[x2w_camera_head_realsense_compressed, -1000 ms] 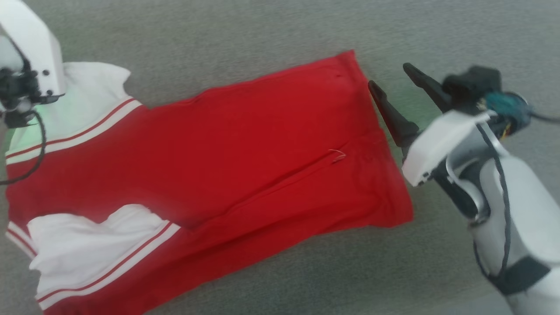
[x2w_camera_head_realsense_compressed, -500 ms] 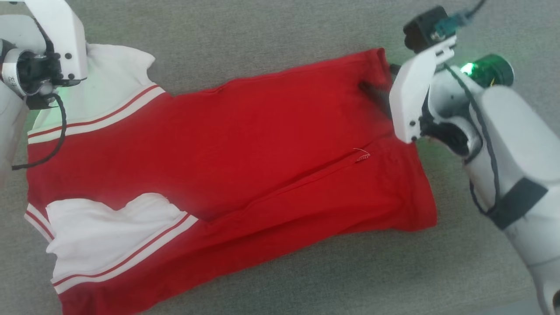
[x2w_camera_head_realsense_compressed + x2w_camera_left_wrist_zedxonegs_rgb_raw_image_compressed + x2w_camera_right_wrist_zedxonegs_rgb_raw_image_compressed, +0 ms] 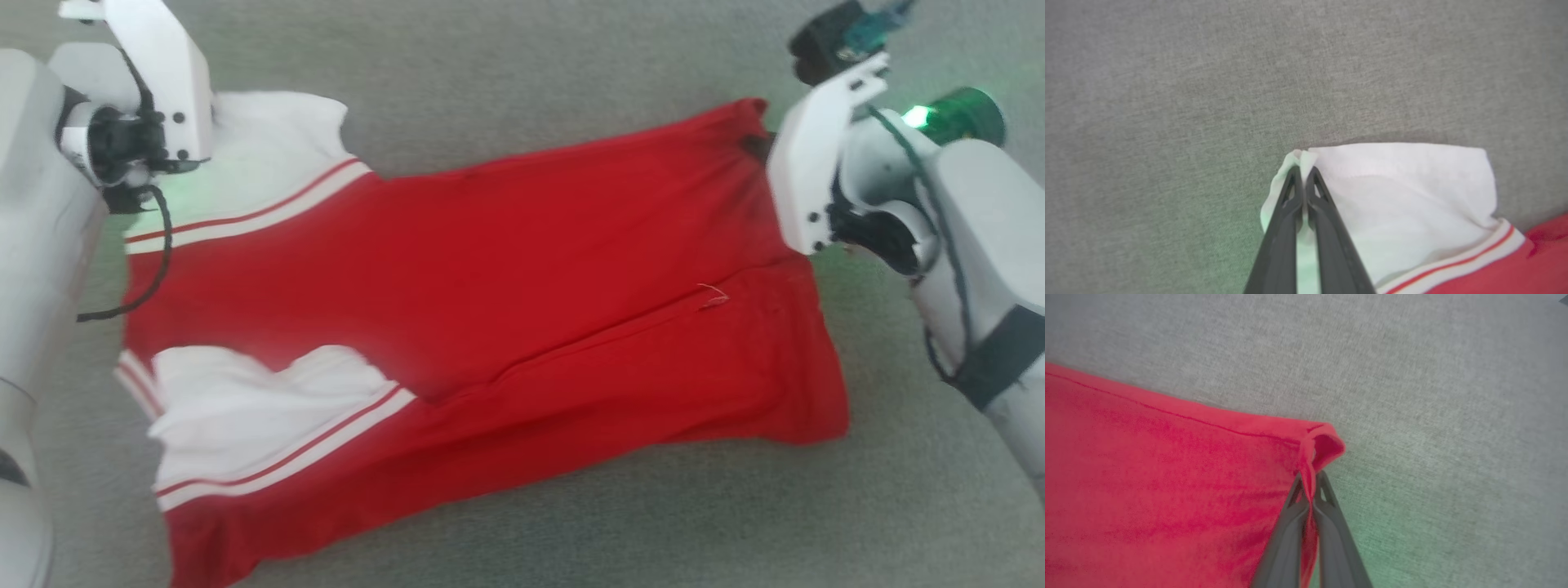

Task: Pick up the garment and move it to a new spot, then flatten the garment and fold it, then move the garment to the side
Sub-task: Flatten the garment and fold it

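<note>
**Garment position.** The bright red sleeveless jersey garment (image 3: 522,269), with white shoulder panels and red-and-white striped trim, lies spread across the middle of the head view on the flat grey woven fabric surface (image 3: 531,57). Its long axis runs from the left of the frame to the right and rises slightly toward the right. The white shoulder end is at the left and the plain red hem end is at the right.

**Gripper state.**
- The left gripper (image 3: 1303,173), with two long dark fingers, is pressed together on the tip of the white shoulder strap at the upper left of the head view.
- The right gripper (image 3: 1310,482), also with two long dark fingers, is clamped on the red hem corner at the upper right.

**Governing relation.** Both grip points sit on the garment's upper long edge, one at each end. The whole body of cloth extends from them toward the bottom of the frame. Each arm is nearest its own end. A lift or a fold probably requires both arms to travel together, perpendicular to the long axis, so that this edge stays taut.
</note>
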Controlling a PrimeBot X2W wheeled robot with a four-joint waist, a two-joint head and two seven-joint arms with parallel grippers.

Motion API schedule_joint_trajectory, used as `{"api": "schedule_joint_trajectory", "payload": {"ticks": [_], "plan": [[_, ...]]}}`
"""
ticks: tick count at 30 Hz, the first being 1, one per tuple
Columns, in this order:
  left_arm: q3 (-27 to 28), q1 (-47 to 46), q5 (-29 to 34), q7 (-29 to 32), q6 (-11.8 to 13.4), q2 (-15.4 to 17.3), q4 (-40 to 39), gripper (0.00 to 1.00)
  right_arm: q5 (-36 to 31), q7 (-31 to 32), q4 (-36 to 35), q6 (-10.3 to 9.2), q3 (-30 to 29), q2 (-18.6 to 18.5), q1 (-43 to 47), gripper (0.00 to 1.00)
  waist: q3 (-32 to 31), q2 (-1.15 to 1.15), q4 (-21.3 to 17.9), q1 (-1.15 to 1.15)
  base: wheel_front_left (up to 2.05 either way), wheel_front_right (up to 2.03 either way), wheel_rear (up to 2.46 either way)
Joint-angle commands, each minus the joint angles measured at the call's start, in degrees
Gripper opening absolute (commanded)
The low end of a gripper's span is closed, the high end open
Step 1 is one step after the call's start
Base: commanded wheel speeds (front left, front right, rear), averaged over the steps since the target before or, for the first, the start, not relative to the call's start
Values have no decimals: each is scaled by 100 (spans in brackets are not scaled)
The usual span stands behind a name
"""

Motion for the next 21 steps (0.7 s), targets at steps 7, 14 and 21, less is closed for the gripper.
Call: {"api": "schedule_joint_trajectory", "payload": {"ticks": [7,14,21], "plan": [[-126,87,-2,253,-11,-153,-278,0,-174,-552,-333,-11,-304,-444,434,0,-560,0,557,0,0,0,0],[-216,499,-67,458,148,-48,-1101,0,-268,-473,-1029,-11,-596,-758,1129,0,-929,0,903,0,0,0,0],[-286,1310,-197,849,725,398,-2791,0,-374,-122,-1880,-11,-1061,-953,2048,0,-1162,0,1095,0,0,0,0]]}}
